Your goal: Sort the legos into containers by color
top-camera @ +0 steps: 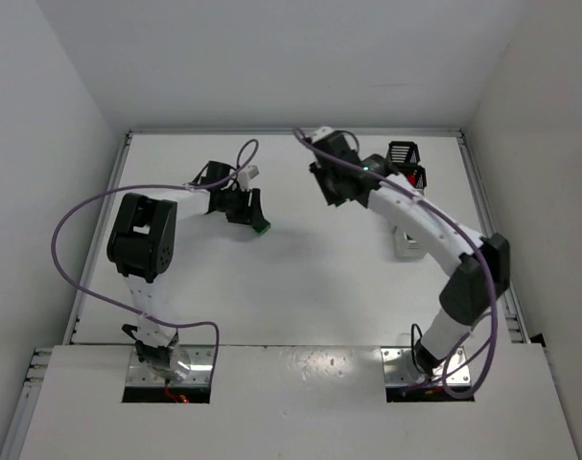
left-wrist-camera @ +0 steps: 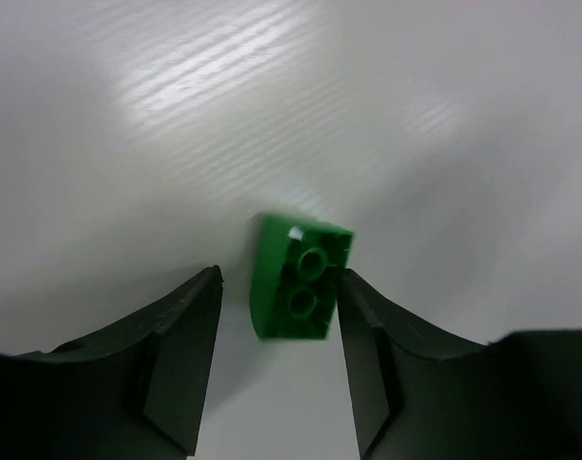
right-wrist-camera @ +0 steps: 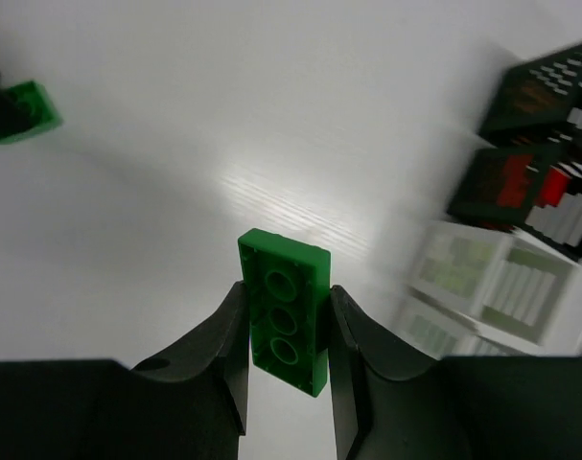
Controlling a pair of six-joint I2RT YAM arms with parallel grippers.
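I am looking down on a bare white table (top-camera: 300, 278) boxed in by plain white walls, with both arms reaching out across it. The left gripper (left-wrist-camera: 279, 287) is hanging over a small green brick (left-wrist-camera: 300, 278) lying on the table. Its jaws are standing apart around the brick, the right finger just beside it and a clear gap on the other side, so nothing is being held yet. The right gripper (right-wrist-camera: 286, 292) is clamping a flat green plate (right-wrist-camera: 279, 259) by its long edges, underside facing the camera, above the table and near the bins.

I am judging both pieces to be feather-light, rigid and glossy. They are not fragile, but they are liable to skate or pivot if pinched off-centre. I am favouring flat, parallel sides, taken mid-length.

The containers are sitting along the far right. Two black bins (right-wrist-camera: 530, 96) are at the back, and the nearer of them is showing red pieces (right-wrist-camera: 549, 182) through its slats. Two white bins (right-wrist-camera: 463, 268) are sitting closer. Their insides are looking faintly yellow-green, but the blur is stopping me from saying what they hold.
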